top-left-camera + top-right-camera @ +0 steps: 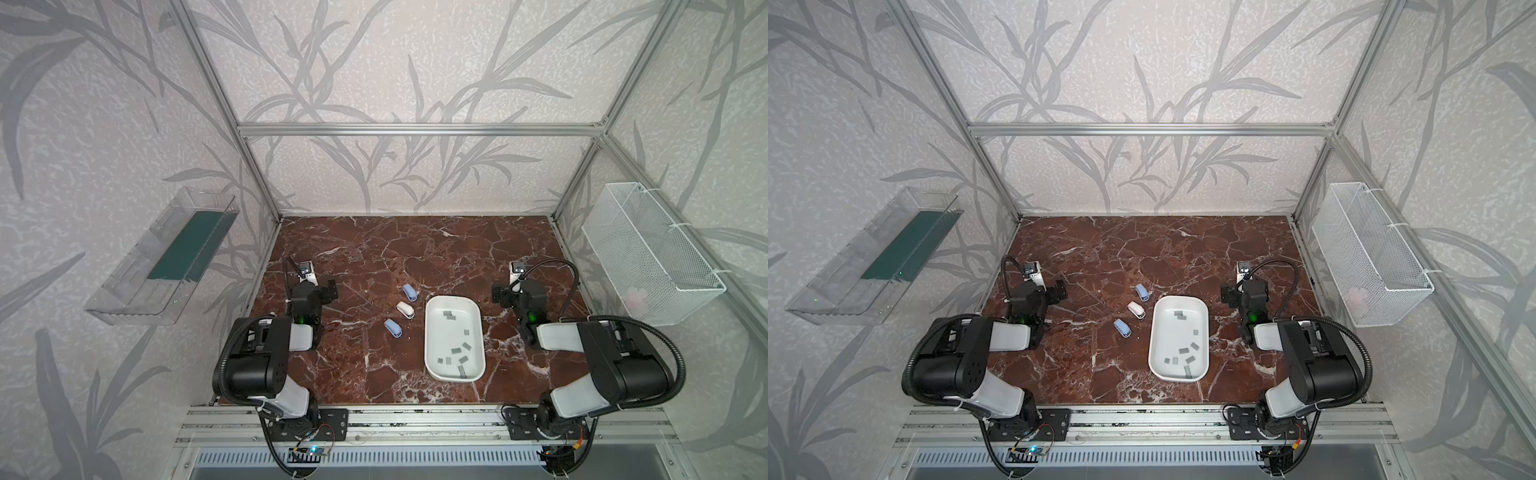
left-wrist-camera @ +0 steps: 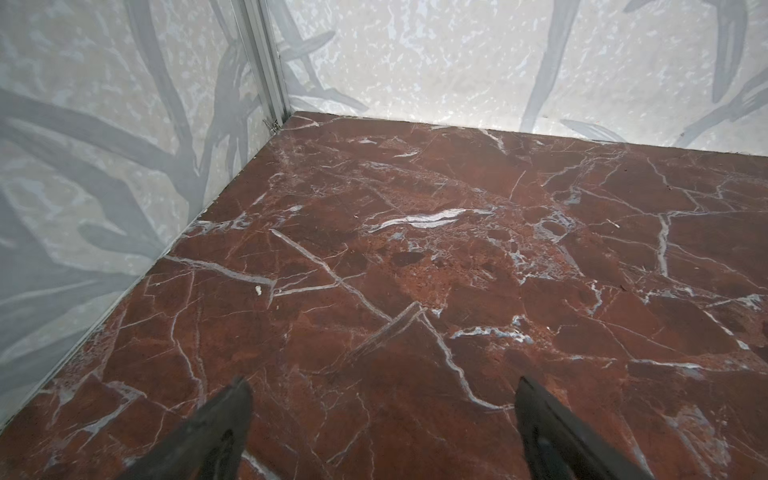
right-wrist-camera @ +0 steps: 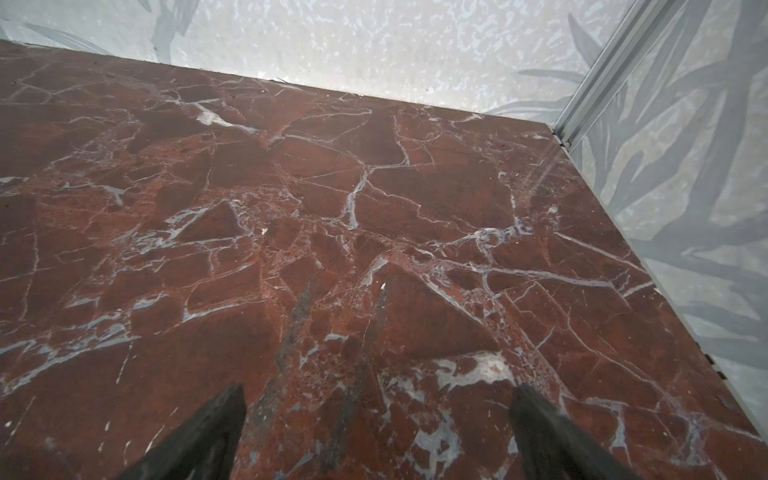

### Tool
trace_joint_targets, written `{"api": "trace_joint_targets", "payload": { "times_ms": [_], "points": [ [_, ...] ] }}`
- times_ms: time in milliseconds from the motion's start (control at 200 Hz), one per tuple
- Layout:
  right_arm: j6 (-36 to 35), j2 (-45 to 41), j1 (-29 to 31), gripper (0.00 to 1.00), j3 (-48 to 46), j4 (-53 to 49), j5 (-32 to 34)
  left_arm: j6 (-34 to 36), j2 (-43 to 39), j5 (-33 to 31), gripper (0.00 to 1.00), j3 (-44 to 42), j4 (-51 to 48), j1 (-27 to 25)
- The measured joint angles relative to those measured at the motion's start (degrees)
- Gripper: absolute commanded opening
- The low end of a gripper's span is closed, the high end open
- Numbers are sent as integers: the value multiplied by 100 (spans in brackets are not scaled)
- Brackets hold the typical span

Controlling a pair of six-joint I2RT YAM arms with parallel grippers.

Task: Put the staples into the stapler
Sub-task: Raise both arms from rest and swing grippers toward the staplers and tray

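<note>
Black-and-white arms (image 1: 266, 357) with ribbed black cables (image 1: 683, 374) and green lights (image 1: 300, 319).

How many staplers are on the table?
3, in a row left of the white tray: the far blue stapler, the white stapler, the near blue stapler. None seems hidden.

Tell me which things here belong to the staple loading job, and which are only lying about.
Job: staples, white tray holding them, far blue stapler, white stapler, near blue stapler.
Idle: wire basket, clear bin, both on side walls.
</note>
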Motion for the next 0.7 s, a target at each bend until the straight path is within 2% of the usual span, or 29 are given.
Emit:
{"api": "trace_joint_targets", "payload": {
  "times_ms": [525, 700],
  "points": [
    [-9, 0, 22, 99, 0, 7, 2, 0, 0, -2, 99, 0, 0, 0],
    [-26, -111, 155, 99, -114, 201, 238, 0, 0, 0, 99, 0, 0, 0]
  ]
}}
